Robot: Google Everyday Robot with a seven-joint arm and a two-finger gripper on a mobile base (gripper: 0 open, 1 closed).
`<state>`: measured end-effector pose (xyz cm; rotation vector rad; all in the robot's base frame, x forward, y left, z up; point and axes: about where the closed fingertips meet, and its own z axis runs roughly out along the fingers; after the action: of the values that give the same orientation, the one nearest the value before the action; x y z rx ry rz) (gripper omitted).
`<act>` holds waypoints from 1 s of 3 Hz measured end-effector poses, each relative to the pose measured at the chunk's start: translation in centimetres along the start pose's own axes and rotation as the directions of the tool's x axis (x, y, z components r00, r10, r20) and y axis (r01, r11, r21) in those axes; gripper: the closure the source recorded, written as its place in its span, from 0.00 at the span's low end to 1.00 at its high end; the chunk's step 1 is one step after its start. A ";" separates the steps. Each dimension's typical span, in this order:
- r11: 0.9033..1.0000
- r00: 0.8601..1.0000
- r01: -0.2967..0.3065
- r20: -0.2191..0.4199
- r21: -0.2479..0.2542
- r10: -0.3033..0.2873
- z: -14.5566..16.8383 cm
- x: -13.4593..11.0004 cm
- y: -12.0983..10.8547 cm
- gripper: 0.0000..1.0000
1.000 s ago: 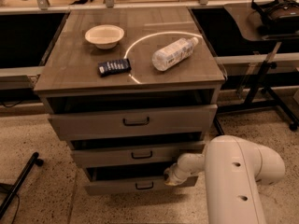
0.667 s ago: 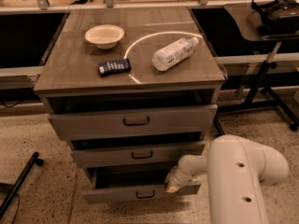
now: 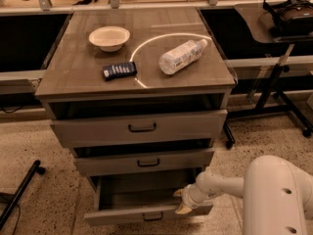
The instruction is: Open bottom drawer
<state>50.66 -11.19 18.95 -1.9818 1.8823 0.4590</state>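
Your gripper (image 3: 182, 201) sits at the right end of the bottom drawer (image 3: 117, 216), right on the top edge of its front, below the counter's front right corner. It is open, not closed on that edge. The pale arm (image 3: 222, 185) runs from there to the right, into the large white housing at the lower right.

The bottom drawer stands pulled out well past the two above it, with its dark inside showing. Its small black handle (image 3: 152, 216) is at the middle of the front, left of the gripper and apart from it. The middle drawer (image 3: 146, 161) and top drawer (image 3: 142, 128) each stand out a little from the cabinet.

On the counter (image 3: 73, 82), you have a bowl (image 3: 109, 37) towards the back left corner and a small dark item (image 3: 119, 70) nearer the front edge. A plastic bottle (image 3: 183, 56) lies on its side towards the right edge.
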 end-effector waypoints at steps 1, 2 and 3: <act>1.000 1.000 0.001 0.000 -0.002 -0.001 0.1 -0.1 0.0 0.00; 1.000 1.000 0.008 0.003 -0.018 -0.008 0.4 -0.1 0.4 0.00; 0.998 1.000 0.012 0.013 -0.062 -0.011 1.5 0.8 2.2 0.00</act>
<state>48.58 -11.29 17.15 -2.0235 1.8690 0.5324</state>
